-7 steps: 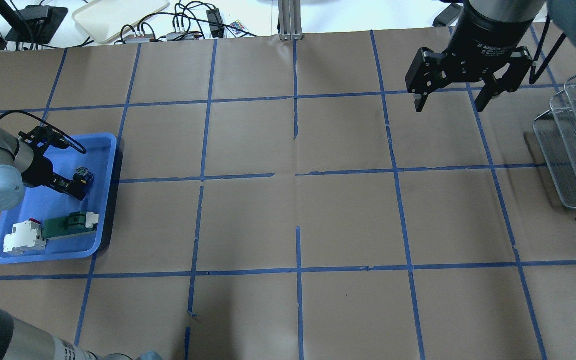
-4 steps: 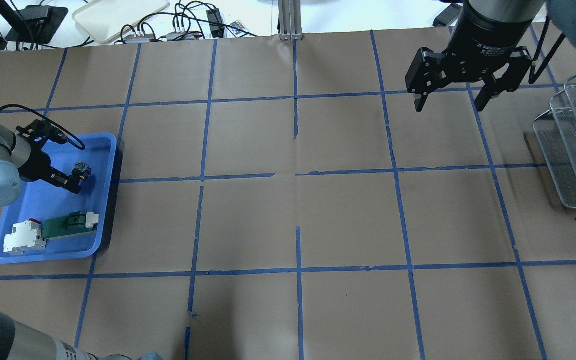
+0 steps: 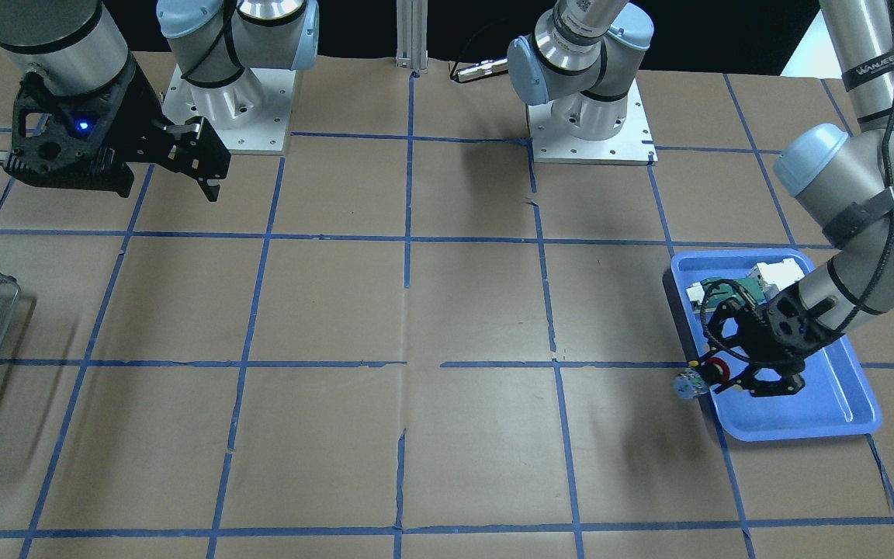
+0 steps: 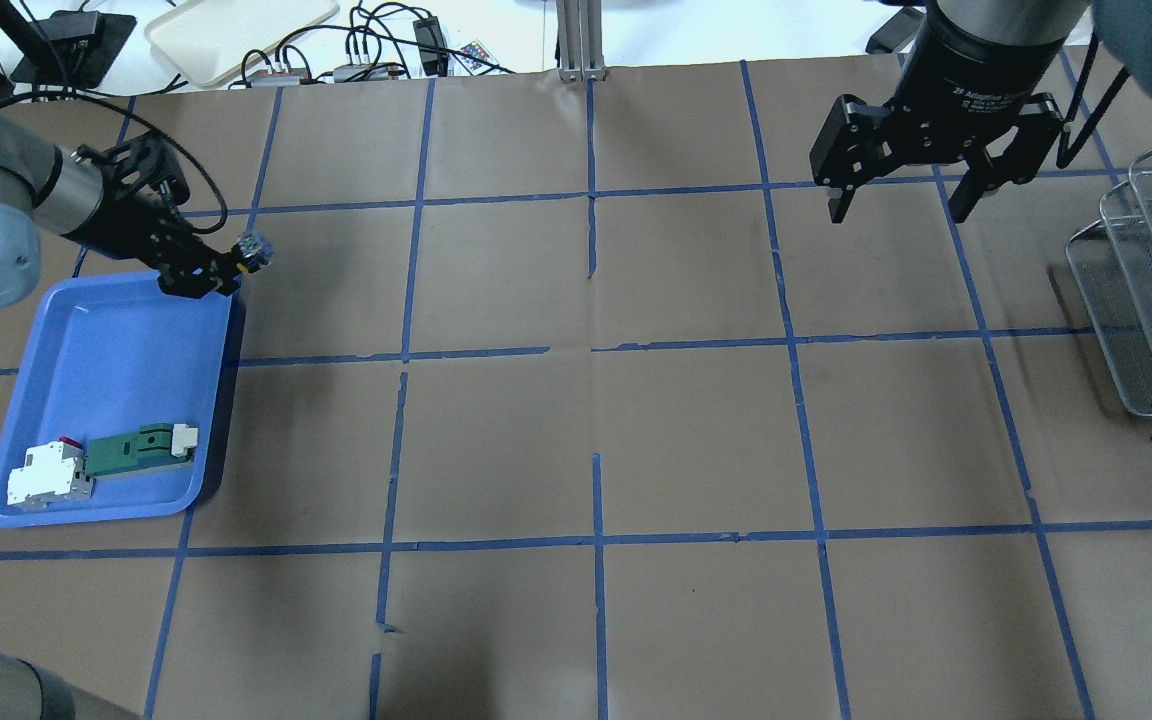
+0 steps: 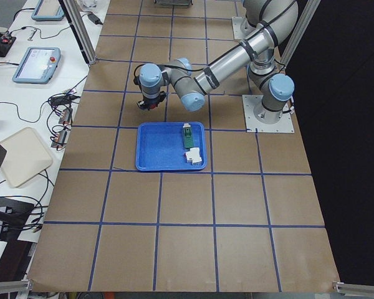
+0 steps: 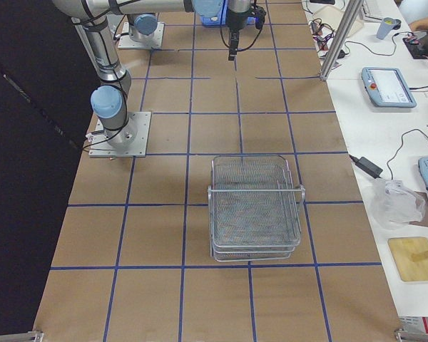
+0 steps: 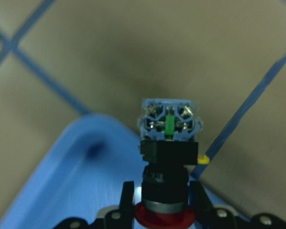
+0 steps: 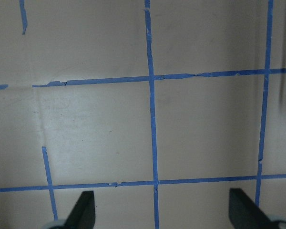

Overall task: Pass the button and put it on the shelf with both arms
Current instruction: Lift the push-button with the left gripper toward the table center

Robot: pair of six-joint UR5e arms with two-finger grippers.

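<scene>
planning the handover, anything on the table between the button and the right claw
Nothing: in the overhead view only bare table lies between the button, held in the left claw, and the open right claw.

Bright, even overhead light, soft shadows — blue tray (image 7: 62, 183) blurry in left wrist view

Red-capped button (image 7: 170, 143) gripped aloft, mesh shelf (image 6: 255, 214) distant

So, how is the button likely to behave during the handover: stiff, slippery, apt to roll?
Probably rigid: the button looks like hard plastic, undeformed in the left pincer. Its round black body, gripped near the red cap, might swivel in that grip. Laid sideways it could roll, though the square base may check that.
</scene>
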